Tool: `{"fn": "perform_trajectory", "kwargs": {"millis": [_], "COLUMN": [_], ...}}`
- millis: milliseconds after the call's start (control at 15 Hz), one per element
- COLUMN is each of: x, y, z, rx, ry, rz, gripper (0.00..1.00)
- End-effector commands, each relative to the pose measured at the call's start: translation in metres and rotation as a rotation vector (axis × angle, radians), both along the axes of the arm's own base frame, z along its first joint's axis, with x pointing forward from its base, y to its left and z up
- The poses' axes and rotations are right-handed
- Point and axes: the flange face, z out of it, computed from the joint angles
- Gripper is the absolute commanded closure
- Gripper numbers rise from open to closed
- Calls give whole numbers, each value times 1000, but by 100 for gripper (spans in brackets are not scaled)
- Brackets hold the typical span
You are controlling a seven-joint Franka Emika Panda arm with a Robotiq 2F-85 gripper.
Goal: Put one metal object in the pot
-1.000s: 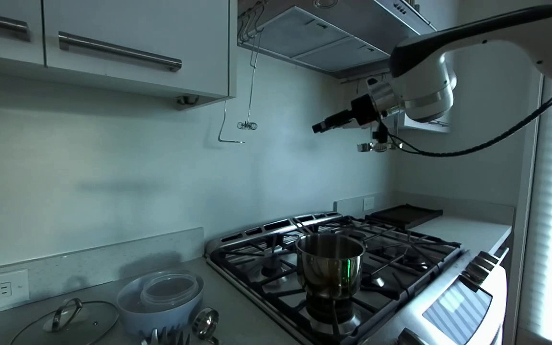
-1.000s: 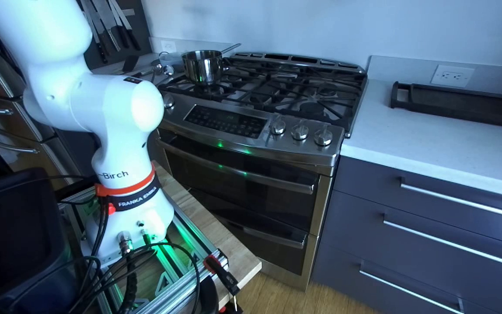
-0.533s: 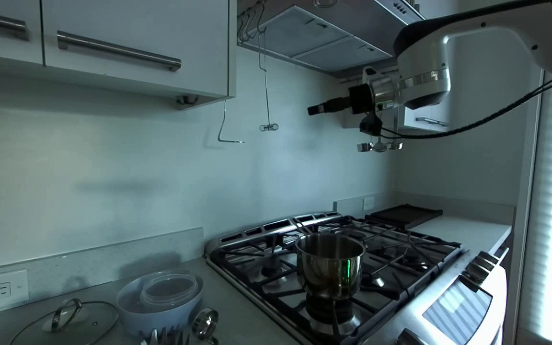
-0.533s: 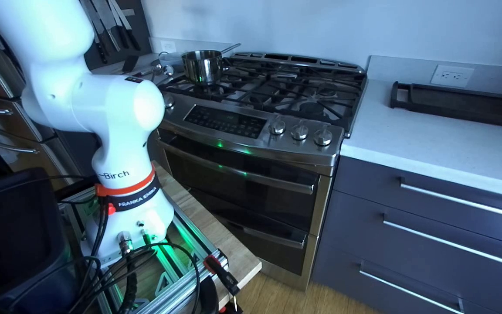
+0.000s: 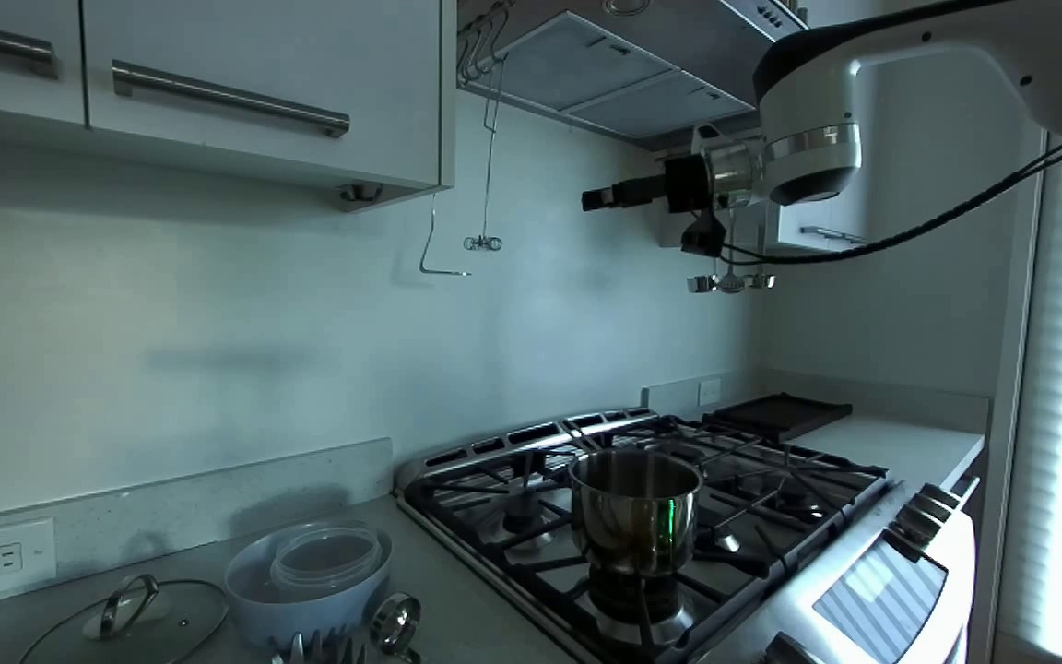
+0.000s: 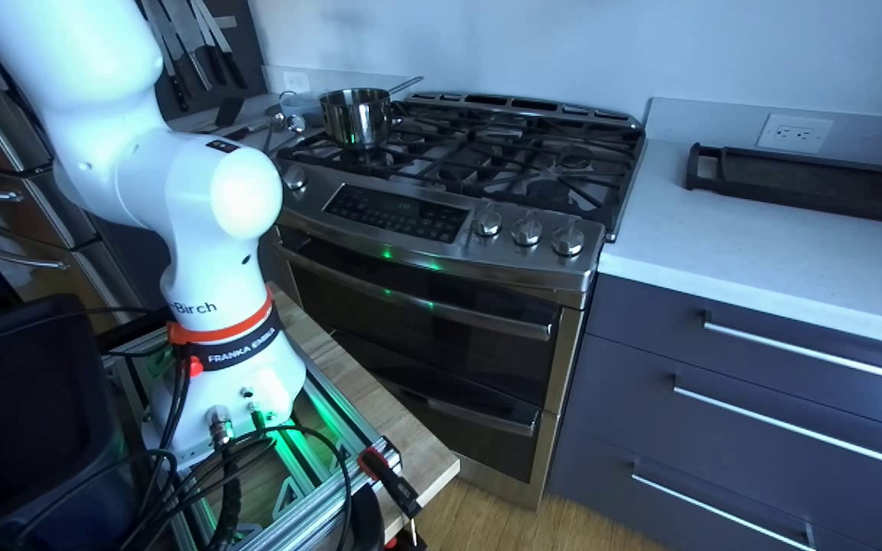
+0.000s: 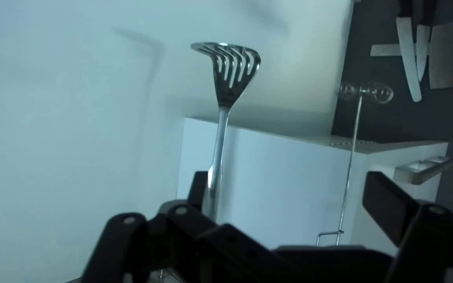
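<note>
The metal object, a wire-thin utensil with a small coiled head (image 5: 483,243), hangs from the rail under the range hood. In the wrist view its thin handle (image 7: 351,153) crosses the gap between the fingers, nearer the right finger. My gripper (image 7: 292,196) is open with nothing held. In an exterior view the gripper (image 5: 597,198) points left at the metal object, with a gap between them. The pot (image 5: 634,530) stands on a front burner, below the gripper; it also shows in an exterior view (image 6: 359,119). The gripper is out of view there.
A slotted bent turner (image 7: 230,78) hangs close by the left finger; an exterior view shows it as a hook shape (image 5: 430,242). Range hood (image 5: 623,83) and cabinet (image 5: 264,74) are overhead. Knives (image 7: 407,59), white bowl (image 5: 310,613) and glass lid (image 5: 162,618) are around.
My gripper has risen and moved a little left, levelling out. The metal object swung right, then back left. The pot has not moved.
</note>
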Motion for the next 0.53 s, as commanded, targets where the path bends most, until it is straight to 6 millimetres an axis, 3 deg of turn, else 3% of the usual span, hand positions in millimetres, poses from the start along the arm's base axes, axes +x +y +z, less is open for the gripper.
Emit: {"fn": "perform_trajectory", "kwargs": {"millis": [0,467], "x": [11,31], "y": [20,51], "z": [5,7], "rx": [89,207], "ry": [-16,-80], "rz": [89,190], "gripper": [0,0]}}
